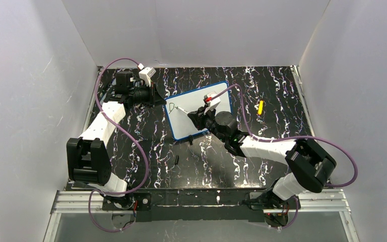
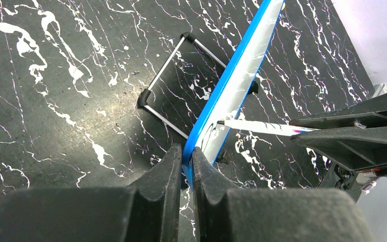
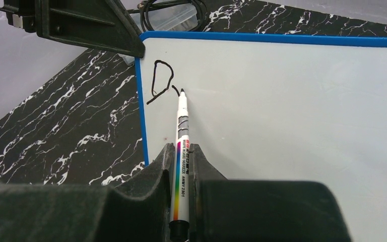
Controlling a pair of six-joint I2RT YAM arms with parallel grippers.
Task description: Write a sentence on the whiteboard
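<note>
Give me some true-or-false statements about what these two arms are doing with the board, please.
1. The right tool grips a marker whose tip touches the whiteboard. True.
2. The left tool hangs open, clear of the whiteboard. False: it is shut on its blue rim.
3. A whole sentence is written. False: only a letter D and a short stroke.
4. A small yellow object lies on the table, on the right arm's side of the whiteboard. True.
</note>
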